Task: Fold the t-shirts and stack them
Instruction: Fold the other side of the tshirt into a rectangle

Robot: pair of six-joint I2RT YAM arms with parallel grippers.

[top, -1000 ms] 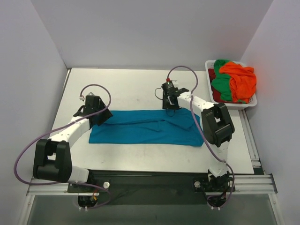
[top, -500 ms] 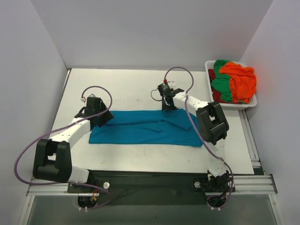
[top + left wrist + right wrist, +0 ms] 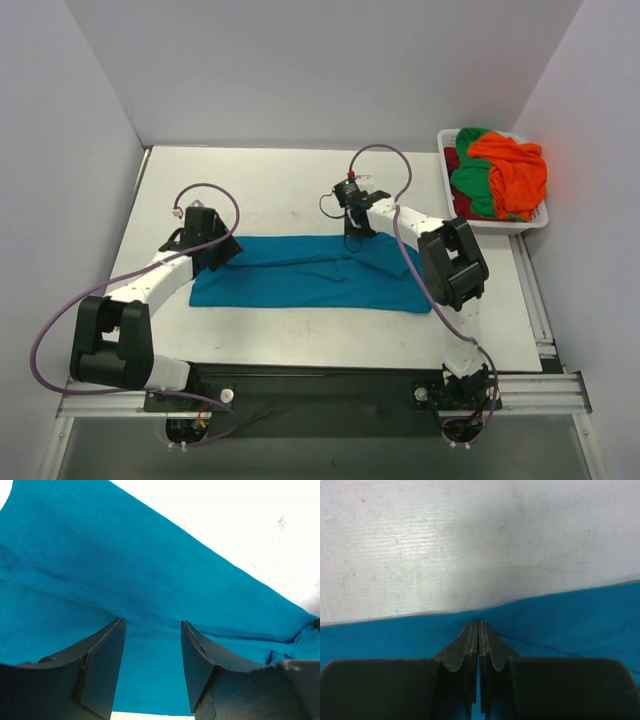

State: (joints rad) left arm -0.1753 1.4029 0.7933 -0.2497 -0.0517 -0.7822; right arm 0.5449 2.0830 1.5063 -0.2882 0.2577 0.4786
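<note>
One teal shirt (image 3: 310, 272) on the one table (image 3: 270, 190). One basket (image 3: 497, 227) at the far right, with three more shirts showing in it: one orange shirt (image 3: 515, 170), one green shirt (image 3: 470, 185), one dark red shirt (image 3: 464, 205). Four shirts in all. Two arms: left arm (image 3: 150, 282), right arm (image 3: 455, 262).

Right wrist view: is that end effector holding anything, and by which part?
The right end effector is shut on the teal t-shirt, pinching its far edge. The left end effector is open above the same shirt, holding nothing.
</note>
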